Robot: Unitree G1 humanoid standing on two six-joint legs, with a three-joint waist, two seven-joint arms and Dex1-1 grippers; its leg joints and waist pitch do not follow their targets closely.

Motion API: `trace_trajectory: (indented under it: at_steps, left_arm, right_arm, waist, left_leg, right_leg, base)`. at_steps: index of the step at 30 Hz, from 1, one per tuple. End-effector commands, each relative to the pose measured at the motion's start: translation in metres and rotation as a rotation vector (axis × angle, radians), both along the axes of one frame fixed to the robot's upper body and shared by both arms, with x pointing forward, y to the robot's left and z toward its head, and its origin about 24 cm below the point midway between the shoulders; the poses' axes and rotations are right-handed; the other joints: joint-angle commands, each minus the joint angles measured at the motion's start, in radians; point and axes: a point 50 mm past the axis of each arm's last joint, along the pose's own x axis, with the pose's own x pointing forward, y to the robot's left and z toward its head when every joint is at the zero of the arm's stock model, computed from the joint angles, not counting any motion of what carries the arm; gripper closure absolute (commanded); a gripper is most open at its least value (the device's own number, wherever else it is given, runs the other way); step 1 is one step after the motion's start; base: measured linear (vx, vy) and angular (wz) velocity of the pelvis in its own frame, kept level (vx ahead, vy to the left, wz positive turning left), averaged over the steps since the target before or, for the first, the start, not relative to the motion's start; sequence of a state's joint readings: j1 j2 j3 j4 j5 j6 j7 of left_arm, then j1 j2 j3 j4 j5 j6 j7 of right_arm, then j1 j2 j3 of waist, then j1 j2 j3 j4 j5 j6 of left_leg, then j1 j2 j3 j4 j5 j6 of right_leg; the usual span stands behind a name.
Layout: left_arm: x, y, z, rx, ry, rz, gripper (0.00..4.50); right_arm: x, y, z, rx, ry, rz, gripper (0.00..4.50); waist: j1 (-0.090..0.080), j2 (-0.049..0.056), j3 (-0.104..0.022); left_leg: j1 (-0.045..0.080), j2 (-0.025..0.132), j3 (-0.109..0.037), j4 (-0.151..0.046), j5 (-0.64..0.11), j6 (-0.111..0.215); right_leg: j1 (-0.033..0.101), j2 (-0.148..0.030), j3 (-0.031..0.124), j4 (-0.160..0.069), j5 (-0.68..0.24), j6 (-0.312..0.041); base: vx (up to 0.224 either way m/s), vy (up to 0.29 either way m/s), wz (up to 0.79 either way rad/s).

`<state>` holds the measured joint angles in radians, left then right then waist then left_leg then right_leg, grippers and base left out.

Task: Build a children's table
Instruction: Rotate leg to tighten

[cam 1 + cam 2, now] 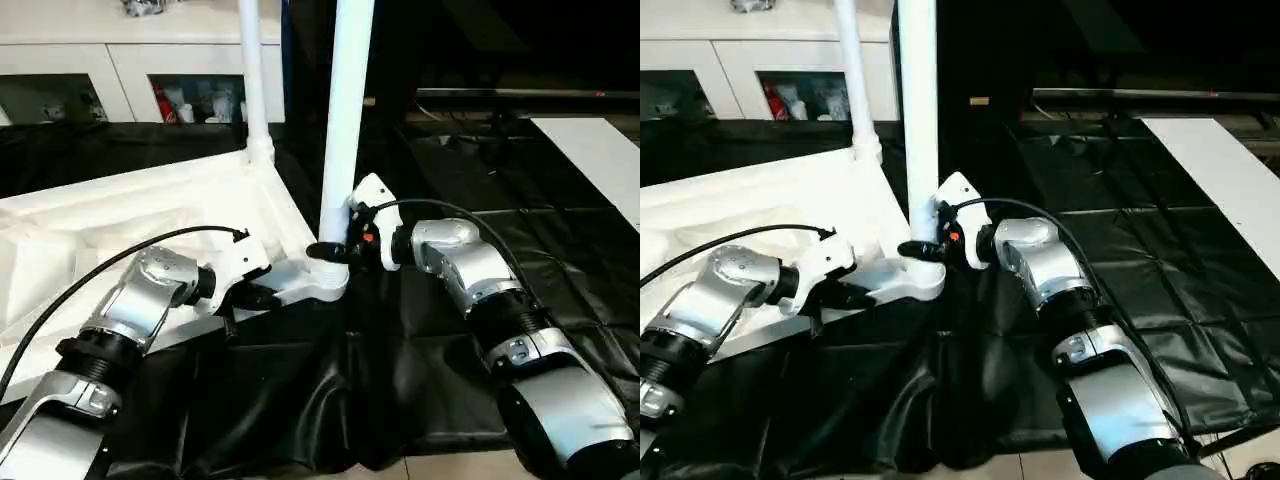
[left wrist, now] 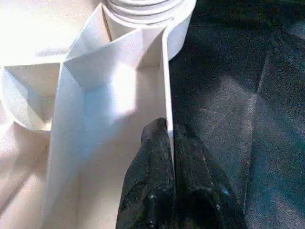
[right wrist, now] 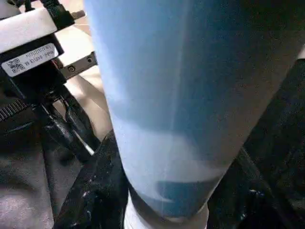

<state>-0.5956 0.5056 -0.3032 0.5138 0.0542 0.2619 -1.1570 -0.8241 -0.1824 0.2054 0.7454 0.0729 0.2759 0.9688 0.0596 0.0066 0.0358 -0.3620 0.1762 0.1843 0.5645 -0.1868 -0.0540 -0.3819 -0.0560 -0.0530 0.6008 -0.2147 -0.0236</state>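
The children's table's white top [image 1: 150, 200] lies upside down on the black sheet. One leg [image 1: 252, 70] stands upright in its far corner socket. A second leg [image 1: 345, 130] stands in the near corner socket [image 1: 320, 285]. My right gripper [image 1: 328, 252] is shut around the base of this near leg [image 3: 190, 95], one black finger [image 3: 95, 191] on each side. My left gripper [image 1: 250, 298] is shut on the top's thin rim [image 2: 166, 76] a little way from that socket [image 2: 147, 14], a fingertip [image 2: 155, 138] on each face of the rim.
A white cabinet [image 1: 150, 70] with glass doors stands behind the table. A white board [image 1: 600, 160] lies at the far right on the black sheet [image 1: 450, 330]. The sheet hangs over the table's front edge below my forearms.
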Motion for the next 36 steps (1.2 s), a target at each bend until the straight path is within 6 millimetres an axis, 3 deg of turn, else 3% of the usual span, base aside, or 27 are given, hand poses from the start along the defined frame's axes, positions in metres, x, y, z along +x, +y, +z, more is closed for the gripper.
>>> trace_trajectory:
  at_steps: [1, 6, 8, 12, 13, 16, 17, 18, 19, 23, 28, 32, 33, 34, 36]
  left_arm:
    - [-0.005, -0.009, 0.013, -0.028, 0.012, -0.137, 4.50]
    - [0.000, -0.010, 0.009, -0.010, 0.007, -0.078, 4.50]
    - [0.005, -0.014, 0.005, -0.009, -0.014, -0.019, 4.50]
    - [0.014, -0.024, -0.002, -0.007, -0.021, 0.091, 4.50]
    - [0.016, -0.028, -0.004, -0.001, -0.018, 0.120, 4.50]
    - [0.022, -0.039, -0.009, 0.018, -0.018, 0.192, 4.50]
    - [0.024, -0.045, -0.010, 0.022, -0.023, 0.216, 4.50]
    - [0.024, -0.045, -0.010, 0.022, -0.023, 0.216, 4.50]
    - [0.027, -0.059, -0.013, 0.017, -0.028, 0.253, 4.50]
    - [0.027, -0.092, -0.018, -0.004, -0.020, 0.287, 4.50]
    - [0.024, -0.100, -0.019, -0.008, -0.013, 0.283, 4.50]
    - [0.024, -0.097, -0.020, -0.003, -0.011, 0.286, 4.50]
    - [0.024, -0.095, -0.021, 0.002, -0.011, 0.285, 4.50]
    - [0.024, -0.094, -0.022, 0.008, -0.010, 0.286, 4.50]
    - [0.024, -0.094, -0.022, 0.010, -0.010, 0.288, 4.50]
  right_arm:
    - [-0.016, -0.035, -0.060, -0.225, 0.235, -0.110, 2.66]
    - [-0.014, -0.031, -0.064, -0.210, 0.223, -0.200, 2.66]
    - [-0.013, -0.026, -0.068, -0.201, 0.217, -0.276, 2.66]
    - [-0.015, -0.018, -0.079, -0.194, 0.251, -0.449, 2.66]
    - [-0.016, -0.015, -0.083, -0.192, 0.269, -0.502, 2.66]
    - [-0.020, -0.004, -0.091, -0.178, 0.313, -0.576, 2.66]
    - [-0.022, 0.001, -0.093, -0.176, 0.325, -0.593, 2.66]
    - [-0.022, 0.001, -0.093, -0.176, 0.325, -0.593, 2.66]
    - [-0.023, 0.013, -0.094, -0.151, 0.356, -0.638, 2.66]
    - [-0.026, 0.039, -0.094, -0.119, 0.401, -0.729, 2.66]
    - [-0.026, 0.046, -0.093, -0.123, 0.394, -0.760, 2.66]
    - [-0.026, 0.047, -0.092, -0.129, 0.390, -0.759, 2.66]
    - [-0.026, 0.047, -0.093, -0.132, 0.390, -0.760, 2.66]
    - [-0.026, 0.047, -0.093, -0.139, 0.391, -0.759, 2.66]
    - [-0.026, 0.047, -0.093, -0.144, 0.390, -0.759, 2.66]
  waist:
    - [0.001, 0.019, -0.044]
    - [0.001, 0.020, -0.046]
    - [-0.002, 0.018, -0.043]
    - [-0.007, 0.016, -0.029]
    - [-0.010, 0.016, -0.027]
    - [-0.013, 0.020, -0.020]
    - [-0.014, 0.019, -0.015]
    - [-0.017, 0.017, -0.012]
    - [-0.019, 0.022, -0.017]
    - [-0.022, 0.024, -0.019]
    - [-0.025, 0.023, -0.018]
    - [-0.026, 0.014, -0.019]
    - [-0.024, 0.017, -0.018]
    - [-0.026, 0.010, -0.019]
    - [-0.027, 0.013, -0.018]
  left_leg:
    - [0.017, 0.066, -0.023, -0.067, -0.228, -0.016]
    - [0.015, 0.065, -0.022, -0.064, -0.192, -0.007]
    - [0.017, 0.065, -0.023, -0.066, -0.218, -0.010]
    - [0.028, 0.060, -0.027, -0.073, -0.325, -0.042]
    - [0.038, 0.058, -0.033, -0.074, -0.371, -0.061]
    - [0.044, 0.058, -0.041, -0.078, -0.440, -0.069]
    - [0.056, 0.054, -0.045, -0.074, -0.496, -0.068]
    - [0.060, 0.052, -0.046, -0.074, -0.518, -0.065]
    - [0.061, 0.053, -0.054, -0.078, -0.542, -0.066]
    - [0.057, 0.054, -0.057, -0.091, -0.556, -0.071]
    - [0.061, 0.048, -0.062, -0.092, -0.609, -0.063]
    - [0.058, 0.047, -0.063, -0.094, -0.619, -0.055]
    - [0.060, 0.047, -0.064, -0.095, -0.622, -0.055]
    - [0.059, 0.046, -0.063, -0.094, -0.622, -0.052]
    - [0.059, 0.046, -0.064, -0.095, -0.629, -0.054]
  right_leg:
    - [0.038, -0.093, 0.053, -0.061, -0.077, -0.252]
    - [0.040, -0.092, 0.053, -0.057, -0.035, -0.253]
    - [0.038, -0.092, 0.053, -0.061, -0.075, -0.249]
    - [0.026, -0.095, 0.059, -0.083, -0.305, -0.205]
    - [0.018, -0.099, 0.061, -0.095, -0.440, -0.165]
    - [0.008, -0.101, 0.059, -0.109, -0.563, -0.117]
    - [-0.004, -0.102, 0.054, -0.122, -0.640, -0.092]
    - [-0.007, -0.100, 0.052, -0.127, -0.673, -0.080]
    - [-0.003, -0.102, 0.049, -0.130, -0.685, -0.062]
    - [0.000, -0.097, 0.046, -0.130, -0.605, -0.068]
    - [-0.008, -0.098, 0.044, -0.139, -0.630, -0.048]
    - [-0.012, -0.099, 0.050, -0.141, -0.632, -0.040]
    - [-0.015, -0.101, 0.053, -0.141, -0.636, -0.040]
    - [-0.016, -0.101, 0.053, -0.142, -0.643, -0.037]
    - [-0.017, -0.101, 0.053, -0.142, -0.652, -0.034]
  base:
    - [0.000, 0.000, 0.00]
    - [0.000, 0.000, 0.00]
    - [0.000, 0.000, 0.00]
    - [0.000, 0.000, 0.00]
    - [0.000, 0.000, 0.00]
    - [-0.017, 0.004, -0.01]
    - [-0.052, 0.011, -0.03]
    - [0.000, 0.000, 0.00]
    - [0.000, 0.000, 0.00]
    - [0.000, 0.000, 0.00]
    - [0.000, 0.000, 0.00]
    - [0.000, 0.000, 0.00]
    - [0.000, 0.000, 0.00]
    - [0.000, 0.000, 0.00]
    - [0.000, 0.000, 0.00]
